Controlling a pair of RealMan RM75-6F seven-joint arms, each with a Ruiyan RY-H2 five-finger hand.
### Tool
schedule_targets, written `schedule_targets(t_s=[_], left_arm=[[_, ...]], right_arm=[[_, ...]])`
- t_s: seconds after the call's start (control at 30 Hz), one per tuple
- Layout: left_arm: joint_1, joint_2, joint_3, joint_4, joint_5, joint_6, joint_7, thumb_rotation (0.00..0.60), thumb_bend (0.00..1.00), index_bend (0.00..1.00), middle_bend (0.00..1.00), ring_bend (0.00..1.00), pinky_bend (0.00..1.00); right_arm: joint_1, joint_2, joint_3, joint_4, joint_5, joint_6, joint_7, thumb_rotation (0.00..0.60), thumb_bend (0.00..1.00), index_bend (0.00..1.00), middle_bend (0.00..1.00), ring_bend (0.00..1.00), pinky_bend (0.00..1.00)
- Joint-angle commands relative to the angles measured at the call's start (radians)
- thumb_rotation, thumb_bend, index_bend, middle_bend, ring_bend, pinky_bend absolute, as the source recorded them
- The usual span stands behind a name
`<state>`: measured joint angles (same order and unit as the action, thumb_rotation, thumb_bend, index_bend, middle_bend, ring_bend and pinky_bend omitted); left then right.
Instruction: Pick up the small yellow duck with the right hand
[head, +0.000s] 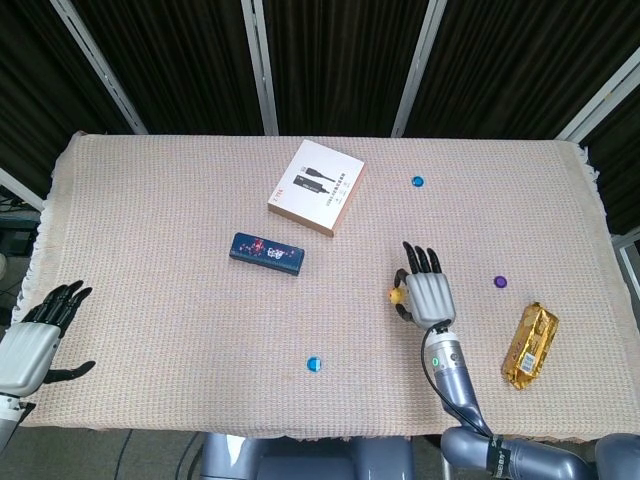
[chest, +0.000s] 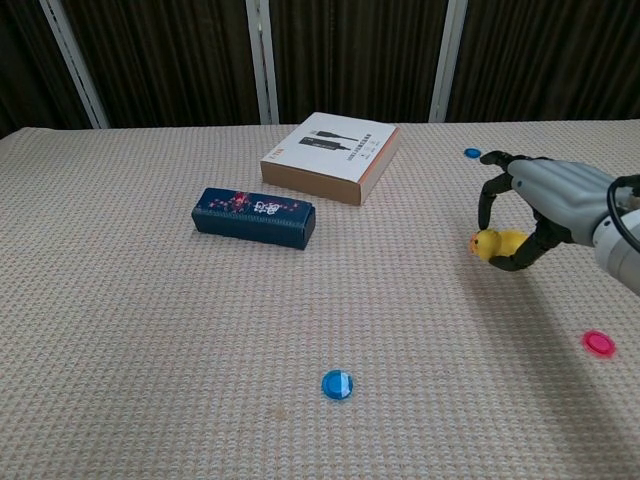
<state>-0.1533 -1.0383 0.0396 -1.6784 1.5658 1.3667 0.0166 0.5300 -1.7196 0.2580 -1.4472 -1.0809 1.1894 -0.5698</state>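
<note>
One hand is engaged: the right hand (chest: 545, 205) pinches the small yellow duck (chest: 493, 243) clear of the table (chest: 150, 330). The lift step appears under way; next calls for holding the pinch firm.

Table cover (head: 150, 250): coarse woven cloth, matt, frayed fringe at the edges. Duck (chest: 493, 243): smooth, slightly glossy, rubber-like. Right hand (chest: 540, 205): smooth grey shell, black fingers (chest: 487, 203). White box (head: 316, 187): matt cardboard. Snack packet (head: 529, 345): shiny gold foil. Blue disc (chest: 337, 384): glossy plastic.
</note>
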Motion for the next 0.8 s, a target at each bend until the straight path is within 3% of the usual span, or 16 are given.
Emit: schedule_targets(t_s=[0.03, 0.27, 0.8], left_arm=[[0.0, 0.0, 0.0, 0.001, 0.002, 0.001, -0.001, 0.6, 0.0, 0.0, 0.0, 0.0, 0.22], [-0.002, -0.001, 0.004, 0.004, 0.01, -0.002, -0.009, 0.6, 0.0, 0.0, 0.0, 0.0, 0.22], [-0.007, 0.004, 0.006, -0.005, -0.001, -0.02, -0.014, 0.6, 0.0, 0.0, 0.0, 0.0, 0.22]], right_arm=[[0.011, 0.004, 0.009, 0.004, 0.006, -0.007, -0.005, 0.6, 0.21, 0.51, 0.0, 0.0, 0.0], [0.046, 0.008, 0.038, 0.063, 0.037, -0.043, 0.014, 0.6, 0.21, 0.51, 0.0, 0.0, 0.0], [0.073, -0.013, 0.027, 0.181, 0.052, -0.096, 0.094, 0.6, 0.21, 0.51, 0.0, 0.0, 0.0]])
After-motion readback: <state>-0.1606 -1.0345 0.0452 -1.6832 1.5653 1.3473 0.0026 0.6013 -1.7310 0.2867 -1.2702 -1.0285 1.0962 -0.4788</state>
